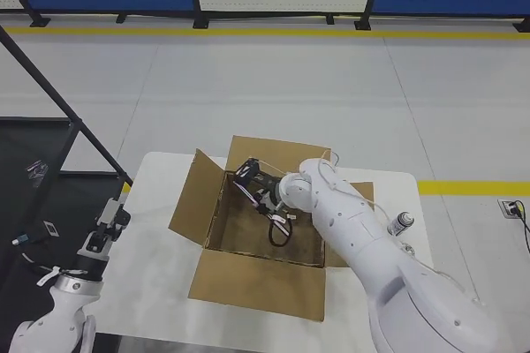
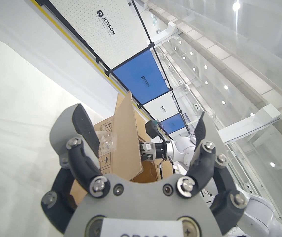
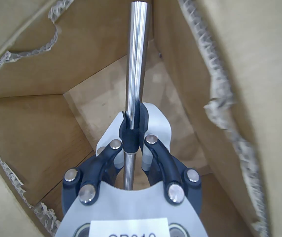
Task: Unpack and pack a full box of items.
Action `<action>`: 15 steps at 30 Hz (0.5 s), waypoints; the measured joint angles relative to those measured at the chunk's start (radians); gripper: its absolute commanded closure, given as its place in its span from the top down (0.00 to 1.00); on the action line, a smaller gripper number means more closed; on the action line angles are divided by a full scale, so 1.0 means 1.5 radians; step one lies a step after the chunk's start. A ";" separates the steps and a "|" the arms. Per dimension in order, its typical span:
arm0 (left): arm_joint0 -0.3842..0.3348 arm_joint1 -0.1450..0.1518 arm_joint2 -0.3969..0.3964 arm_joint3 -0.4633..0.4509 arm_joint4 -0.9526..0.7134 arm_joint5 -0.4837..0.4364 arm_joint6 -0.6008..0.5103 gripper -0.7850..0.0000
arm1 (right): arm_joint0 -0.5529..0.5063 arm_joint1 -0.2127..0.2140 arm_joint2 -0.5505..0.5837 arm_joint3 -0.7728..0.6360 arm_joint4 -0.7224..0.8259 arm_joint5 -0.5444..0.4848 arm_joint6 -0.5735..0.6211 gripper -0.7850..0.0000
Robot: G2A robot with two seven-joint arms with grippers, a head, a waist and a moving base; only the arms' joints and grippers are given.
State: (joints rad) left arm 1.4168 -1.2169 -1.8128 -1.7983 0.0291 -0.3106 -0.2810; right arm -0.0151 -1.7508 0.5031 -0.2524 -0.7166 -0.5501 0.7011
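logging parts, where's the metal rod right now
The metal rod is clamped in the right tool, inside the open cardboard box near the middle of the table. In the right wrist view it points toward an inner corner of the box.

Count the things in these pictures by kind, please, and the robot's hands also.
Box: 1
Metal rod: 1
Small bottle: 1
Hands: 2, the left hand open, the right hand shut on the rod
Total: 5
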 measured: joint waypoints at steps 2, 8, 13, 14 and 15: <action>0.001 0.000 0.002 -0.003 0.001 0.001 0.001 1.00 | 0.003 0.009 0.006 -0.020 -0.001 -0.002 0.007 0.00; 0.003 0.000 0.010 -0.011 0.008 0.003 0.006 1.00 | -0.004 0.052 0.039 -0.110 -0.001 -0.014 0.034 0.00; 0.003 0.001 0.016 -0.016 0.013 0.005 0.010 1.00 | -0.050 0.110 0.093 -0.265 -0.016 0.004 0.073 0.00; 0.003 0.001 0.017 -0.017 0.014 0.005 0.011 1.00 | -0.065 0.123 0.108 -0.305 -0.024 0.014 0.085 0.00; 0.003 0.001 0.019 -0.019 0.015 0.005 0.012 1.00 | -0.089 0.142 0.131 -0.367 -0.037 0.031 0.105 0.00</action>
State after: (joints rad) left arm 1.4210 -1.2158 -1.7844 -1.8266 0.0518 -0.3027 -0.2631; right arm -0.1485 -1.5381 0.6995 -0.8032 -0.7717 -0.5034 0.8583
